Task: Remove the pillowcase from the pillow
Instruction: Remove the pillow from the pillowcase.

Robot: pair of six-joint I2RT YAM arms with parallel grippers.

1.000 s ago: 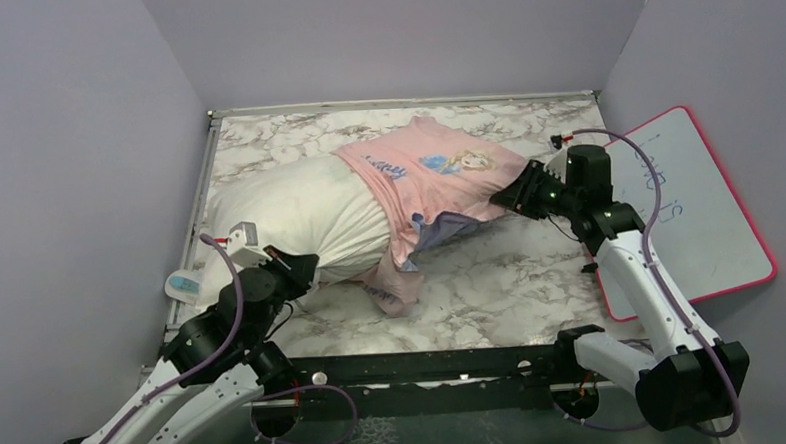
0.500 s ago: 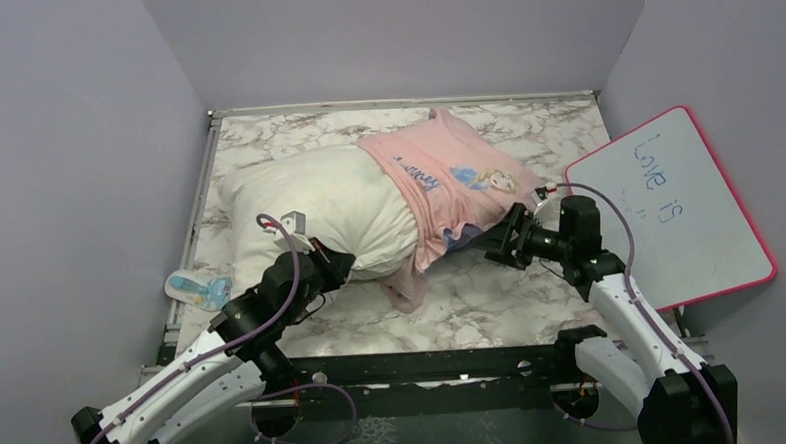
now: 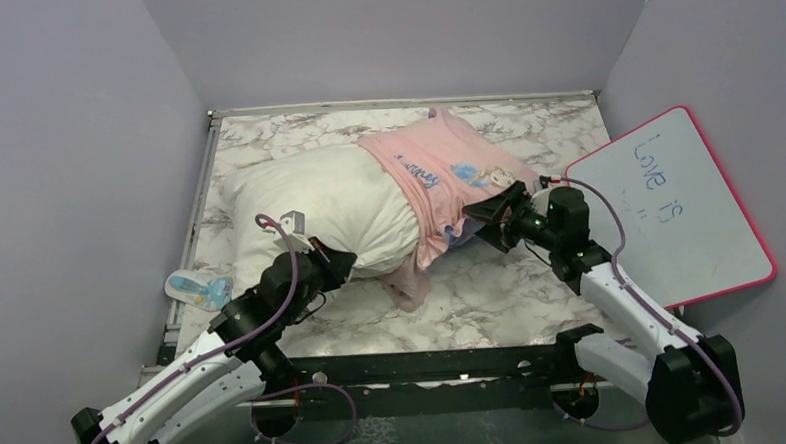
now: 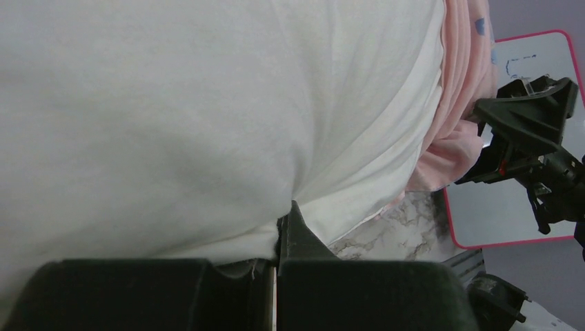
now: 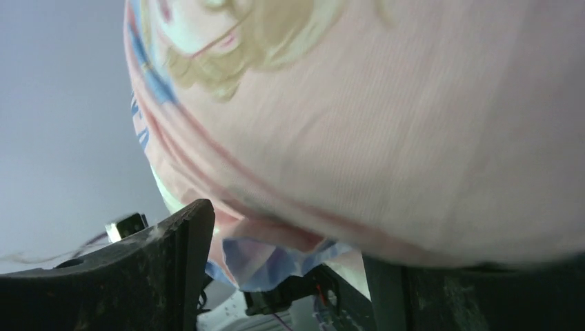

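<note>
Marble table (image 3: 532, 286) carries pillow (image 3: 318, 205) w/ pillowcase (image 3: 447, 170) covering only its right half; left gripper (image 3: 341, 260) pinches pillow's near edge, prob. as anchor, while right gripper (image 3: 481, 223), jaws spread, sits at case's hem to grab it.

L gripper (image 3: 337, 261) was pinched shut on the pillow (image 3: 318, 197), arm stretched fwd; R gripper (image 3: 475, 224) hung w/ jaws wide apart.
</note>
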